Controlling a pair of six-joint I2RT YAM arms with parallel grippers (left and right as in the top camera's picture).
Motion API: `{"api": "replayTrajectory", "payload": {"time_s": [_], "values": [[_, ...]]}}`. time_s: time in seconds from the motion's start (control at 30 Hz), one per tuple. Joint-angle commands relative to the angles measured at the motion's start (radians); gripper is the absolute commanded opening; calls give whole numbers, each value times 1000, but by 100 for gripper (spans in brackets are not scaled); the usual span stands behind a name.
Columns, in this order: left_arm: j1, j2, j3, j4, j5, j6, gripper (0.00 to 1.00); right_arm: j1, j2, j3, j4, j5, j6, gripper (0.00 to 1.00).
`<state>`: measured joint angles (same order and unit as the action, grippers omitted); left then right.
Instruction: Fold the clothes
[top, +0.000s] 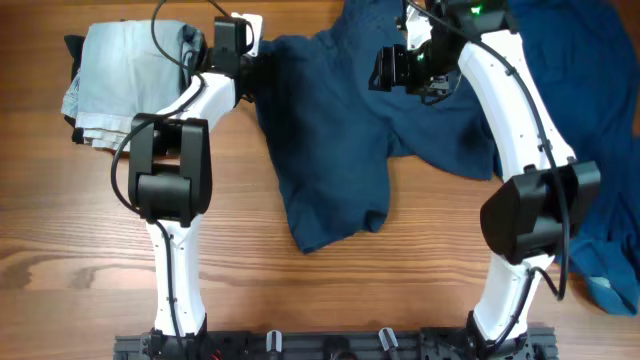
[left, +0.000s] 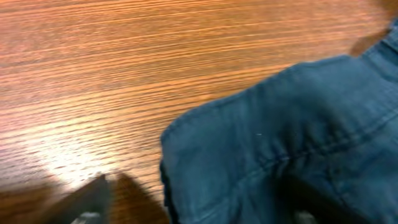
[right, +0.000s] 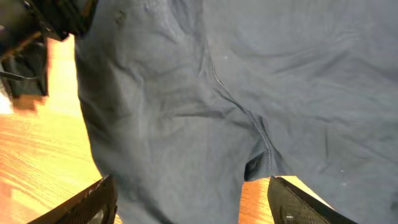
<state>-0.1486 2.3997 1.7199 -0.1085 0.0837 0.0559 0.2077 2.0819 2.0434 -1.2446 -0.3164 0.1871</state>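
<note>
A dark blue garment (top: 330, 150) lies spread on the wooden table, one leg reaching toward the front. My left gripper (top: 240, 45) is at its far left corner. In the left wrist view its fingers (left: 196, 211) are wide open, with the garment's hemmed edge (left: 280, 143) between them. My right gripper (top: 400, 70) hovers over the garment's far middle. In the right wrist view its fingers (right: 193, 202) are open on either side of the blue cloth (right: 205, 93), near a seam, holding nothing.
A folded pale blue-grey garment (top: 125, 75) lies at the far left, just beyond the left arm. A heap of blue cloth (top: 600, 200) covers the right side of the table, under the right arm. Bare wood (top: 60, 250) shows along the front.
</note>
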Motion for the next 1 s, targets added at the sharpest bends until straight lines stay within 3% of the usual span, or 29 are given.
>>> {"api": "replayTrajectory", "payload": {"time_s": [0.0, 0.03, 0.07, 0.13, 0.23, 0.33, 0.43, 0.57, 0.77, 0.97], "values": [[2, 23, 5, 4, 31, -23, 29, 5, -97, 15, 5, 36, 33, 72], [1, 23, 5, 3, 31, -55, 7, 6, -121, 15, 1, 35, 34, 67], [1, 22, 5, 0, 31, -87, 4, 6, -146, 15, -17, 36, 34, 65], [2, -8, 5, -24, 31, -163, 4, 11, -193, 15, -81, 93, 51, 63], [7, -129, 5, -79, 31, -177, 4, 69, -239, 13, -211, 177, 51, 63], [8, -209, 5, -116, 30, -177, 4, 206, -248, -13, -307, 244, 92, 62], [12, -214, 5, -159, 29, -185, 4, 385, -254, -136, -285, 289, 146, 62], [51, -214, 5, -213, 28, -255, 4, 555, -254, -441, -53, 293, 265, 62], [68, -214, 5, -306, 28, -255, 4, 523, -254, -782, 208, 255, 569, 62], [68, -214, 5, -533, 28, -256, 4, 400, -253, -868, 483, 166, 512, 58]]}}
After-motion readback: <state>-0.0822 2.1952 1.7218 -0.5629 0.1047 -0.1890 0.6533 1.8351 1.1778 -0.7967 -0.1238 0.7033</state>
